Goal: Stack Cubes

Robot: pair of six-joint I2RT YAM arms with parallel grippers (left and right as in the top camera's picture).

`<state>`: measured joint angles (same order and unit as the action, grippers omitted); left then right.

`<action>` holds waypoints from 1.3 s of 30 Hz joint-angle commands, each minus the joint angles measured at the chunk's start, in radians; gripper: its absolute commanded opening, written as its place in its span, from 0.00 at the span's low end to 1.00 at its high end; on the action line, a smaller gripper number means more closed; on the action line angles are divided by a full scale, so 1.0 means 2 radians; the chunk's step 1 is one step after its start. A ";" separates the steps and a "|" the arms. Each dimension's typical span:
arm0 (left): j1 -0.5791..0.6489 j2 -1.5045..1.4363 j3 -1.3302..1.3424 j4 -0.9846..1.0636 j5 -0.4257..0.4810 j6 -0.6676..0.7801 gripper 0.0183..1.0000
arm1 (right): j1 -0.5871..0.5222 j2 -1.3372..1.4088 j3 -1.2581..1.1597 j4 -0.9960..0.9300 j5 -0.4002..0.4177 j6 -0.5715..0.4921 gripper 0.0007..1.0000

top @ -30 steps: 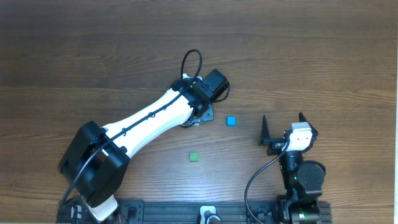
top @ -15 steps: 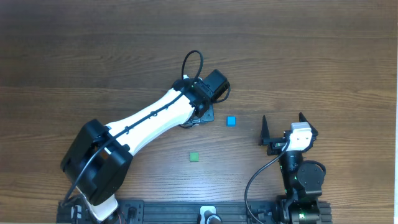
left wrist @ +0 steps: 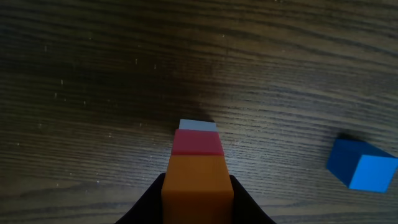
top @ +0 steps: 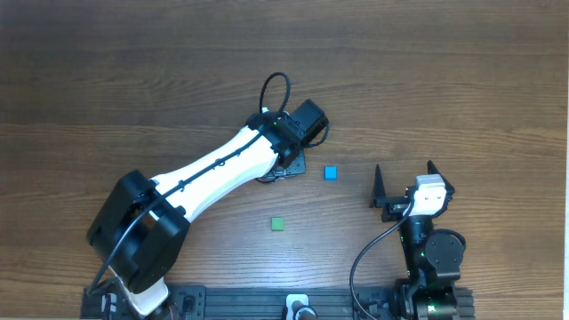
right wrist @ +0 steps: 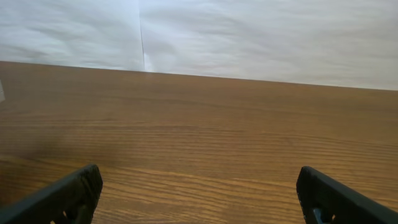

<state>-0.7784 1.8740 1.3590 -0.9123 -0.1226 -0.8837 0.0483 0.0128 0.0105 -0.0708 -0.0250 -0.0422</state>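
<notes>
stacking in hand: your left gripper point(left wrist: 198, 194) grasps the small orange cube point(left wrist: 197, 177) atop the red cube point(left wrist: 198, 143) and white cube point(left wrist: 198, 126) near the desk's middle, right gripper point(top: 403, 173) spread wide; next, likely release, then fetch the blue cube point(left wrist: 362, 165).
</notes>
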 commanded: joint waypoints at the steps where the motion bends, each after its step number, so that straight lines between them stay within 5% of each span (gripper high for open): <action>1: 0.003 0.006 -0.003 -0.001 0.003 -0.008 0.02 | -0.002 -0.002 -0.003 -0.001 -0.002 -0.002 0.99; 16: 0.003 0.010 -0.003 0.000 -0.001 -0.008 0.03 | -0.001 -0.002 -0.003 -0.001 -0.002 -0.002 0.99; 29: 0.003 0.010 -0.003 0.000 -0.001 -0.008 0.25 | -0.001 -0.002 -0.003 -0.001 -0.002 -0.002 0.99; 39: 0.003 0.010 -0.003 0.000 -0.005 -0.008 0.28 | -0.001 -0.002 -0.003 -0.001 -0.002 -0.002 0.99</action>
<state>-0.7784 1.8797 1.3590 -0.9115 -0.1234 -0.8845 0.0483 0.0128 0.0105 -0.0708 -0.0250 -0.0418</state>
